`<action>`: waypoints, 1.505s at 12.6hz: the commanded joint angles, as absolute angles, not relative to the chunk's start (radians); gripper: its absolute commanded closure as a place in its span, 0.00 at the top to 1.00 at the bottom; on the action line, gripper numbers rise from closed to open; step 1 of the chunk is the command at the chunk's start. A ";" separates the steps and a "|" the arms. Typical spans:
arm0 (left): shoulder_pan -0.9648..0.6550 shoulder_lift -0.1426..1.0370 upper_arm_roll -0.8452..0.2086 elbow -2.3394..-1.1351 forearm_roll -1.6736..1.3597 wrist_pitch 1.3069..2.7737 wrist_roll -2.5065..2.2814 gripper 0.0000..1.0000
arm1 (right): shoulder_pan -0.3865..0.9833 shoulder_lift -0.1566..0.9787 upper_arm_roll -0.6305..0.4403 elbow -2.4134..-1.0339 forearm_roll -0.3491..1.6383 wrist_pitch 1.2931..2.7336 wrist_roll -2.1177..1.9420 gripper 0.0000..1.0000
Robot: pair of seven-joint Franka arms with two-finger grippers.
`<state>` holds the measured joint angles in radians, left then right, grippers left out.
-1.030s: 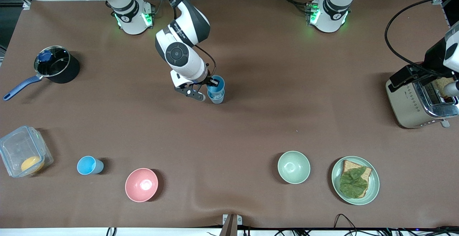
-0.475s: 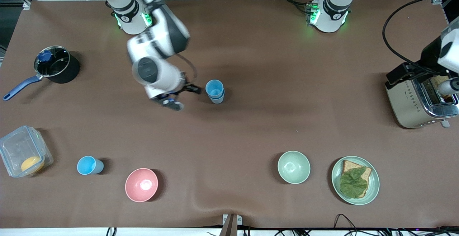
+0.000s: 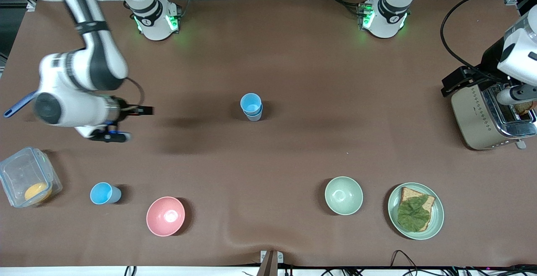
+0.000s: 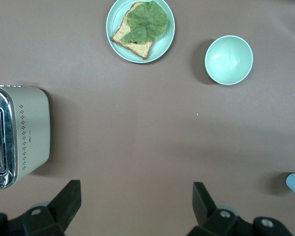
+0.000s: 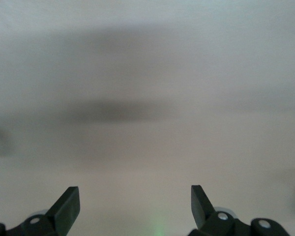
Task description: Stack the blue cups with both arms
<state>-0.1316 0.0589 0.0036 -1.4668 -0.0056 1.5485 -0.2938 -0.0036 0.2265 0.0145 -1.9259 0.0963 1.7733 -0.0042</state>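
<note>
Two blue cups (image 3: 251, 106) sit nested mid-table, so one stack is judged done. A third cup (image 3: 105, 193) stands alone and unstacked, nearer the front camera, between the clear container (image 3: 26, 181) and pink bowl (image 3: 165, 216). Right gripper (image 3: 126, 123) hangs empty, fingers apart, over bare table toward the right arm's end. Left gripper (image 4: 137, 206), fingers spread and empty, waits above the toaster (image 3: 488, 118). Remaining: add the lone cup.

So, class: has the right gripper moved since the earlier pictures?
Yes. The right gripper has left the stacked blue cups, swinging toward the right arm's end of the table.
</note>
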 commanded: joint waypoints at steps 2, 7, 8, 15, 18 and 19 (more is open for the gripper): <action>-0.120 0.031 0.000 -1.485 -0.011 1.536 -0.281 1.00 | -0.061 0.010 0.040 -2.013 0.068 1.731 -0.081 1.00; -0.123 0.031 -0.003 -1.485 -0.009 1.517 -0.278 1.00 | -0.083 -0.068 0.040 -1.771 0.006 1.643 -0.104 1.00; -0.123 0.031 -0.003 -1.485 -0.011 1.516 -0.278 1.00 | -0.077 -0.049 0.041 -1.679 0.011 1.562 -0.121 1.00; -0.127 0.012 -0.021 -1.486 0.023 1.494 -0.284 1.00 | -0.114 0.005 0.041 -1.539 0.014 1.460 -0.258 1.00; -0.121 -0.006 -0.023 -1.486 0.038 1.494 -0.246 1.00 | -0.117 0.005 0.043 -1.551 0.015 1.482 -0.171 1.00; -0.121 -0.006 -0.023 -1.485 0.038 1.494 -0.236 1.00 | -0.114 0.005 0.043 -1.557 0.017 1.483 -0.119 1.00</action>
<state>-0.1312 0.0231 -0.0123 -1.4688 0.0148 1.5051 -0.2710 -0.1037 -0.0044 0.0287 -1.5754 0.0204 1.4885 -0.1919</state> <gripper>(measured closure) 0.000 0.000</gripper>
